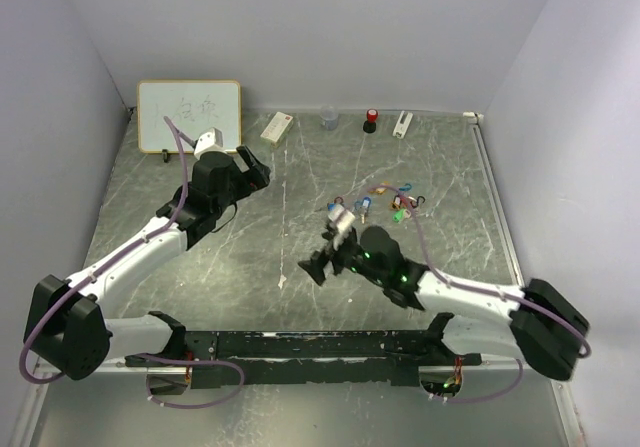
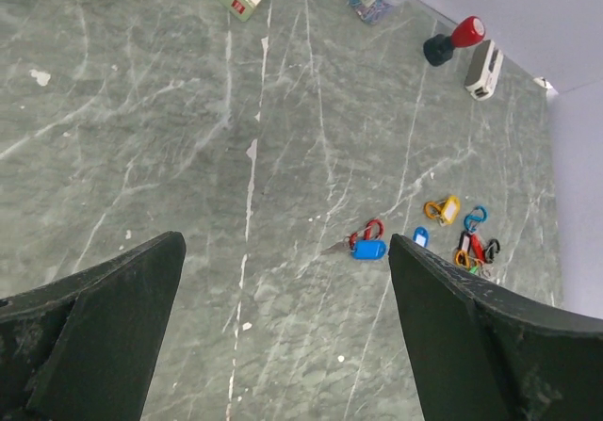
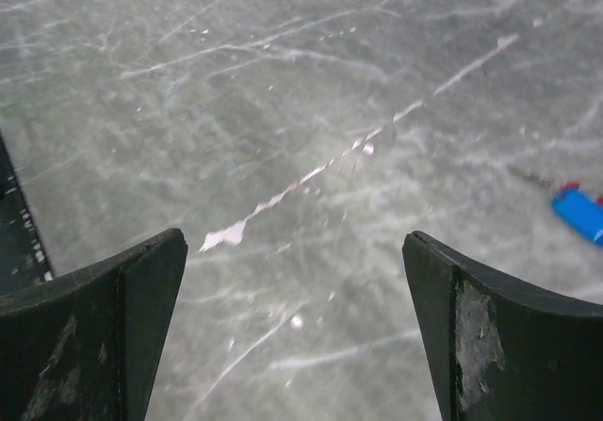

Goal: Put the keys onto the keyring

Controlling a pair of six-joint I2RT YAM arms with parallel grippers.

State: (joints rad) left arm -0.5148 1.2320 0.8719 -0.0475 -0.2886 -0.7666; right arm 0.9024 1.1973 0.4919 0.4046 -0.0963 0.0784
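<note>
Grey-green marbled stone was seen as the table top [image 1: 250,287], and on it the keys [image 1: 388,205] were scattered in a loose cluster right of centre, none of them lifted. The right gripper [image 3: 294,242] was held low over bare stone, its jaws spread wide with nothing between them. The left gripper [image 2: 285,251] was likewise parted and empty, raised over the left half of the table, well apart from the cluster. The blue-tagged key [image 3: 578,214] was caught at the right edge of the right wrist view, outside the right-hand finger. It was therefore placed off to that side and a little ahead, not between the jaws. Its long axis was set slantwise, the metal blade directed toward the upper left of that view and the tag toward the lower right. The yellow-tagged key [image 2: 443,210] and a red tangle [image 2: 476,247] were seen just beyond it. The right arm was judged the nearer, and a sideways shift and a turn across the tag would probably be required. Which piece was the keyring could not be told.
</note>
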